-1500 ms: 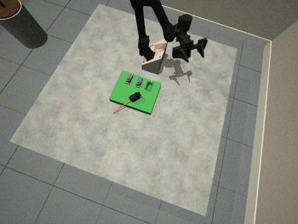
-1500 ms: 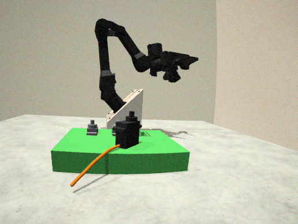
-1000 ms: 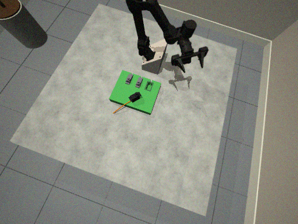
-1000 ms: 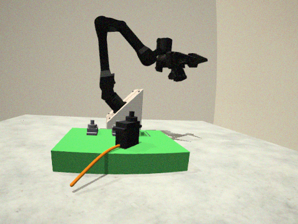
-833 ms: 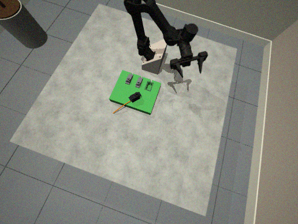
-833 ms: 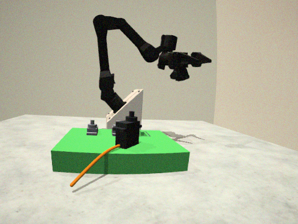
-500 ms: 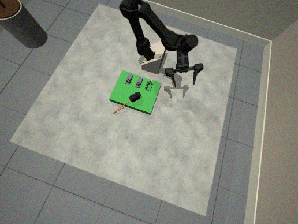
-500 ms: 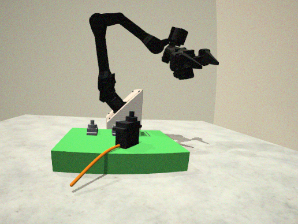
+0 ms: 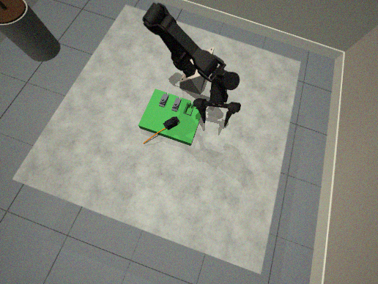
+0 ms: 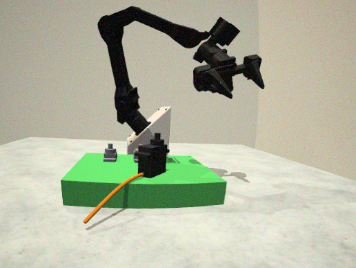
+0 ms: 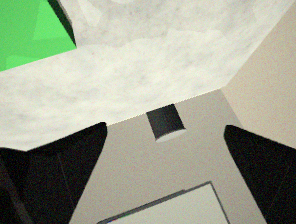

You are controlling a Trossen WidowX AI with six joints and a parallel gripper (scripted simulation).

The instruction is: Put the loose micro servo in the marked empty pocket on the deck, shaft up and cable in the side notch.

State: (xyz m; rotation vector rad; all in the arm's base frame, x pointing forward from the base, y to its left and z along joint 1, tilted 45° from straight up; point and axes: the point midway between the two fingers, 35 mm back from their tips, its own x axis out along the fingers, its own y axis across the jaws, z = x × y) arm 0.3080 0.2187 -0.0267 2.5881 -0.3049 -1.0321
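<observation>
The loose black micro servo (image 9: 171, 123) (image 10: 152, 160) stands upright on top of the green deck (image 9: 152, 118) (image 10: 100, 173) (image 11: 22, 30), near its front edge, with its shaft pointing up. Its orange cable (image 9: 154, 135) (image 10: 114, 193) runs out over the front edge of the deck. The empty pocket (image 9: 188, 108) (image 10: 174, 160) is an outlined recess near the deck's back right; the servo partly hides it in the exterior view. My gripper (image 9: 215, 124) (image 10: 247, 92) (image 11: 164, 129) is open and empty, high up and off to the right of the deck, away from the servo.
Two grey servos (image 9: 164, 99) (image 9: 176, 104) sit in the deck in a row with the pocket. The arm's pale wedge-shaped base (image 9: 193, 83) (image 10: 163, 121) stands behind the deck. A dark round bin (image 9: 36, 40) is on the floor at far left.
</observation>
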